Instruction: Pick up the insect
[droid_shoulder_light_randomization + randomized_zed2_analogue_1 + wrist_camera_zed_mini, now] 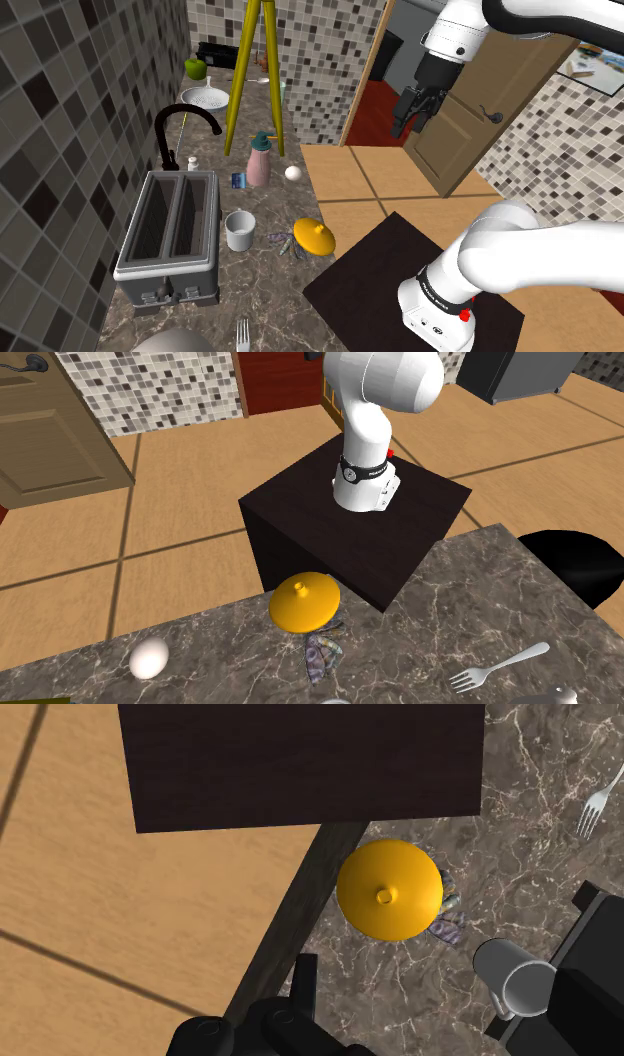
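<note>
Nothing grabbed yet, as far as we can see. On the counter [262, 300] there's the mug [239, 230], then the insect [283, 241] right against the yellow lid [315, 237]. The gripper [410, 122] hangs high up by the door [470, 130]. We can't tell if it's open. The whole reach and grab is left.

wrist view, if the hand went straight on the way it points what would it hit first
The hand would probably meet the counter's edge beside the yellow lid, maybe the lid's rim; depth is unclear. The insect lies past the lid, off that line.
</note>
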Robot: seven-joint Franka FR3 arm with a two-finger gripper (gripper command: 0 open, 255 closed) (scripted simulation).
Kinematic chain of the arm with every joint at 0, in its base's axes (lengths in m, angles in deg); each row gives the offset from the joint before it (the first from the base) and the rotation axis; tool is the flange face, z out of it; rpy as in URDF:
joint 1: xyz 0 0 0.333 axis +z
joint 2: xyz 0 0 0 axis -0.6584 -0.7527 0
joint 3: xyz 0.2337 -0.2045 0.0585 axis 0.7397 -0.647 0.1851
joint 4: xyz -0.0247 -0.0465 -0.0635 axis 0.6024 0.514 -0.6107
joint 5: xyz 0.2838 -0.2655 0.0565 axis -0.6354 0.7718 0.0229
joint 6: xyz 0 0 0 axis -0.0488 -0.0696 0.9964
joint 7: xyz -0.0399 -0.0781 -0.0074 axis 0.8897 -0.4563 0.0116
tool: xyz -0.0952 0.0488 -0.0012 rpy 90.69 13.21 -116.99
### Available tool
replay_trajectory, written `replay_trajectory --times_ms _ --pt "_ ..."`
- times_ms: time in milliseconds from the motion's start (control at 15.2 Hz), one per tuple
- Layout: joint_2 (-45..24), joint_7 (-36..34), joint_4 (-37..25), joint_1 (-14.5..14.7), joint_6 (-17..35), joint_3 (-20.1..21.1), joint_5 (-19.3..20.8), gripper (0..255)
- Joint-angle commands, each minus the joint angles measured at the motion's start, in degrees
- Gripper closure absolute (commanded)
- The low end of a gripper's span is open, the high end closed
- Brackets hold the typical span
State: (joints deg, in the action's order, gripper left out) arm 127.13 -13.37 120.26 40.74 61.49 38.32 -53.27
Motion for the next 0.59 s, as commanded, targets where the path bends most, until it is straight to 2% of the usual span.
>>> replay_trajectory --times_ms 0,528 --pt "0.00 0.00 0.00 0.00 0.00 0.00 0.00 0" --pt "-7.13 4.15 8.66 3.84 15.83 3.90 -0.40 0"
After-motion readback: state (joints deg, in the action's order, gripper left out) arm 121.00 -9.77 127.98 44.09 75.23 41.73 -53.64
